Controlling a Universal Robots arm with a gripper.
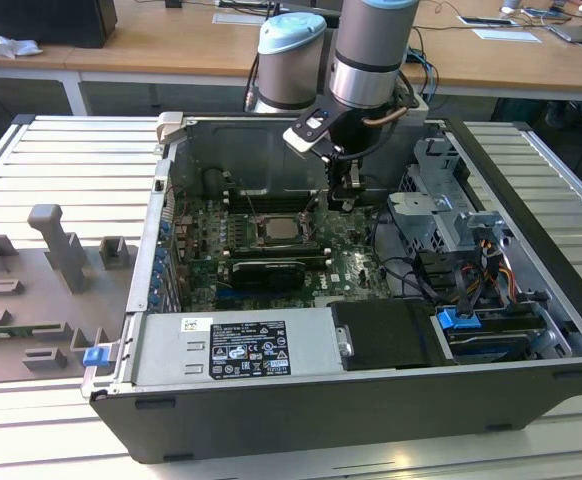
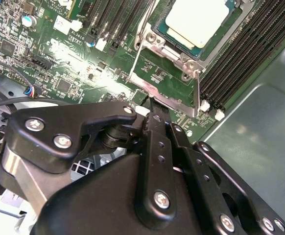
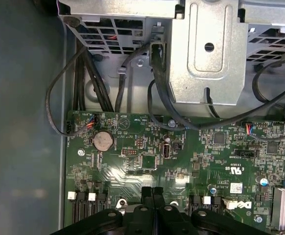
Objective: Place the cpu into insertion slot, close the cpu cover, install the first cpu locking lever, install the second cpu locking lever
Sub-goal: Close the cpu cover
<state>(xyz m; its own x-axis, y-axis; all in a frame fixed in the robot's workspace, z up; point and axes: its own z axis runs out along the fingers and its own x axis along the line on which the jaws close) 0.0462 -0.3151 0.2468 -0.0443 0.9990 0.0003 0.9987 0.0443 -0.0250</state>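
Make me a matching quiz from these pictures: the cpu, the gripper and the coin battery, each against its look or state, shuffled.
Things:
1. cpu
2. gripper
3. coin battery

Look or state:
A. round and silvery
B. black, jaws shut
C. square with a pale top

Pairs: 1-C, 2-B, 3-A

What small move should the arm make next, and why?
Probably ease the shut end effector a touch toward the lever beside the cover. The cpu sits in place, the cover looks down around it, and the tip hovers just short of that lever.
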